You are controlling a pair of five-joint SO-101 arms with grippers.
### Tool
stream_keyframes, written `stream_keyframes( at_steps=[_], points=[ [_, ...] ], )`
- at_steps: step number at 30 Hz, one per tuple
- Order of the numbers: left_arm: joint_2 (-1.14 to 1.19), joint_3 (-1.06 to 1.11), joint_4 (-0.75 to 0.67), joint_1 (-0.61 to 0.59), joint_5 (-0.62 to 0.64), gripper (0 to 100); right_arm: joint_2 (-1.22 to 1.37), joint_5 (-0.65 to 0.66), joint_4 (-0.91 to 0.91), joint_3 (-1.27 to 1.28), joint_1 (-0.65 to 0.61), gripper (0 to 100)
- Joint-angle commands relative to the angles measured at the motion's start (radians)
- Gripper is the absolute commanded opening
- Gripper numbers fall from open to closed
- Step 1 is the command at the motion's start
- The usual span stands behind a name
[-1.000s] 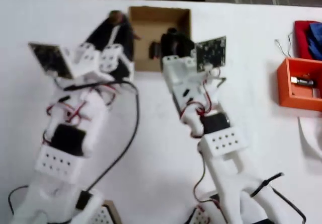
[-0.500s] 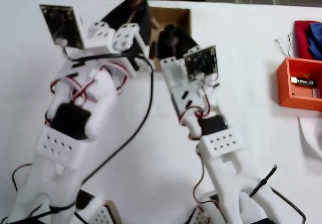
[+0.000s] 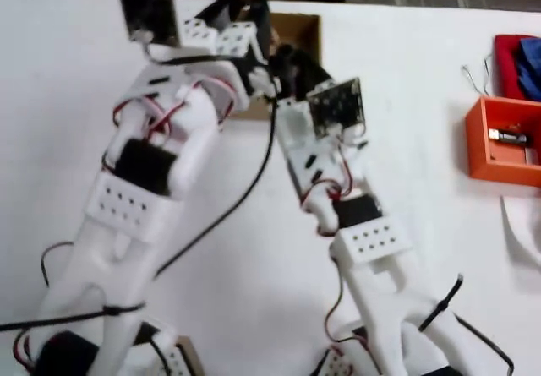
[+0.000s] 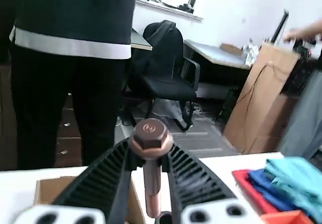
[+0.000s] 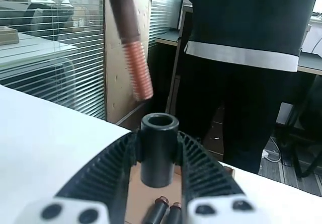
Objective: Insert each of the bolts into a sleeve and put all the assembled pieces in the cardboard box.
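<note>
Left pincer (image 4: 150, 156) was shut tight on the bolt (image 4: 151, 133), with the thread end down so it could go into a hole. Right pincer (image 5: 159, 158) gripped the sleeve (image 5: 159, 133) upright, hole up, near the bolt tip but not touching. Both hung over the box (image 3: 300, 28) on the bench (image 3: 406, 97). Two done pieces (image 5: 162, 213) lay inside it.

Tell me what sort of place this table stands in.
Probably an office or lab room: a black office chair and a desk stand beyond the white table, and slatted blinds cover glass along one side.
</note>
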Motion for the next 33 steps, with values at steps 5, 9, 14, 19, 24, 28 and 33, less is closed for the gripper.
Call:
stream_keyframes(
  at_steps=[5, 9, 14, 19, 24, 28, 33],
  points=[
    [0.002, -0.062, 0.002, 0.074, -0.068, 3, -0.005, 0.008, -0.028, -0.011, -0.004, 2.0],
    [0.005, -0.058, 0.003, 0.077, -0.060, 3, -0.005, 0.008, -0.028, -0.012, -0.004, 2.0],
    [0.006, -0.058, 0.005, 0.071, -0.049, 3, -0.005, 0.009, -0.028, -0.012, -0.002, 2.0],
    [0.005, -0.064, 0.005, 0.071, -0.054, 3, -0.005, 0.009, -0.028, -0.012, -0.004, 2.0],
    [0.003, -0.061, 0.008, 0.069, -0.055, 3, -0.005, 0.009, -0.028, -0.012, -0.002, 2.0],
    [0.002, -0.064, 0.049, 0.048, -0.055, 3, -0.005, 0.009, -0.028, -0.012, -0.002, 2.0],
    [0.002, -0.064, 0.041, 0.023, -0.055, 3, -0.005, 0.009, -0.028, -0.012, -0.004, 2.0]
  ],
)
